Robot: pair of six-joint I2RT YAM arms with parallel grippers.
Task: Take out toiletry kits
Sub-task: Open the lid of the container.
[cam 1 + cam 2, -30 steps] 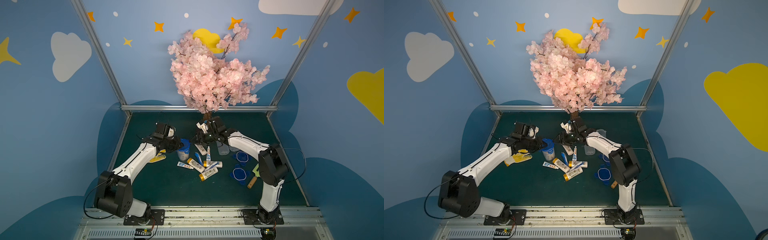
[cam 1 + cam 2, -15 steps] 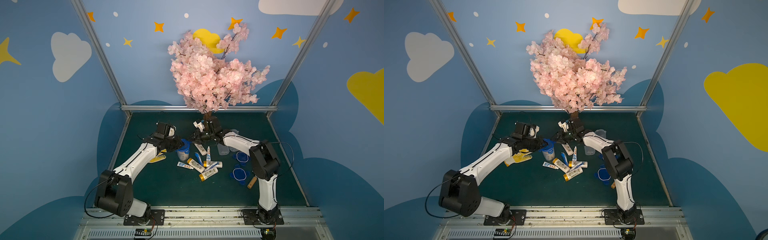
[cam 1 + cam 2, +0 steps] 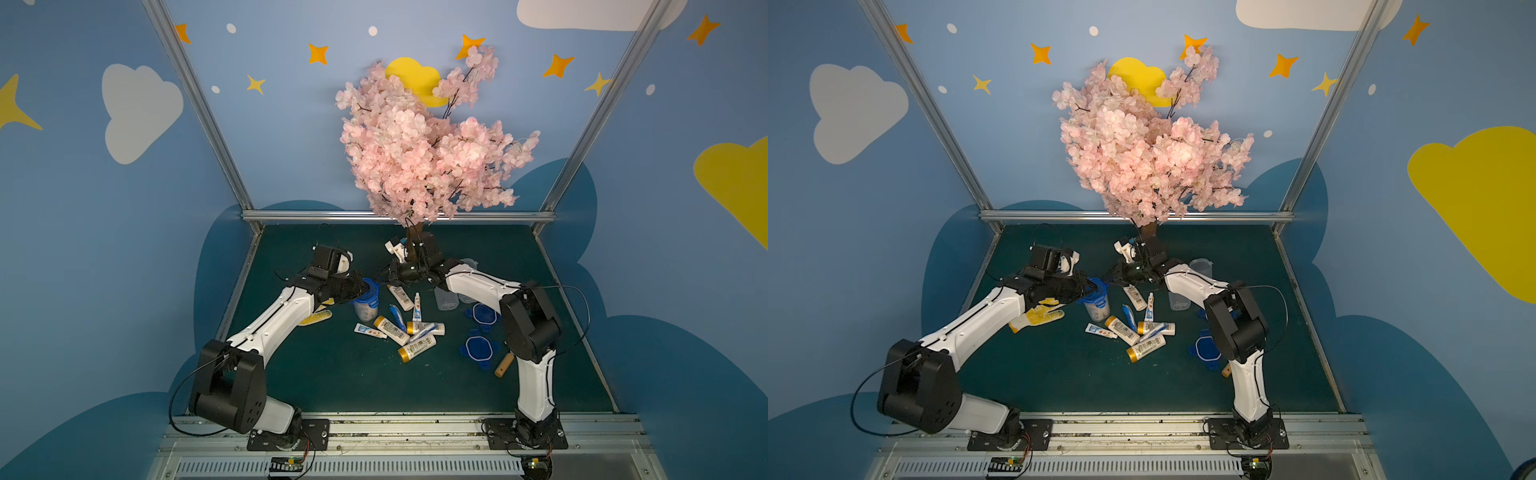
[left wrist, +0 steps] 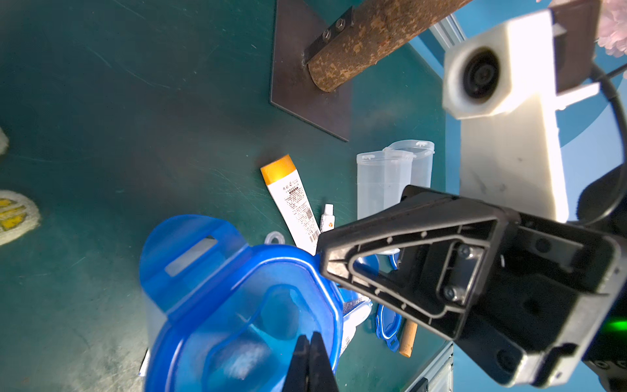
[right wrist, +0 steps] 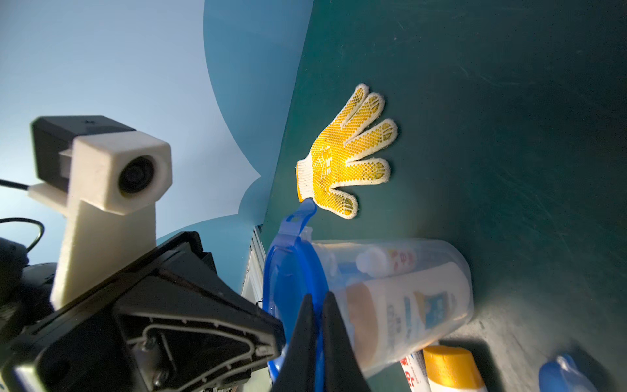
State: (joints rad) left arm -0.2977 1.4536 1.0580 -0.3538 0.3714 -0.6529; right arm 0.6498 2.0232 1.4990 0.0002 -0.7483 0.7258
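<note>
Currently both arms meet at the lidded jar (image 3: 365,309), which stands near the middle of the worktop (image 3: 332,382).

Right end effector (image 5: 317,339): fingers pinch the rim of the blue lid (image 5: 288,281). Blue plastic shows between them in the right wrist view.

Left end effector (image 4: 310,353): fingers pressed together over the far side of that lid. I cannot tell whether any of it is caught between them. One clip flap (image 4: 183,229) sticks out from the lid. The lid sits on the jar.

Through the clear wall I see kit pieces inside, a white bottle (image 5: 407,305) with a toothpaste tube (image 5: 386,259) beside it.

Other kit pieces lie in a loose heap just beside the jar, on the right arm's side:
- loose bottles (image 3: 390,330) with yellow-orange caps, several, some overlapping
- loose tubes (image 3: 417,306), slim, with blue-red print
- a blue wrapped piece (image 3: 397,316) among them

Elsewhere:
- Two empty clear jars (image 3: 445,298) stand past the heap, by the right forearm.
- Two spare blue lids (image 3: 478,348) lie flat near the right arm.
- A green tool with a wooden handle (image 3: 503,365) lies close to them.
- A yellow-dotted glove (image 5: 342,159) lies on the left arm's side of the jar.
- A blossom tree (image 3: 424,145) stands at the back.
</note>
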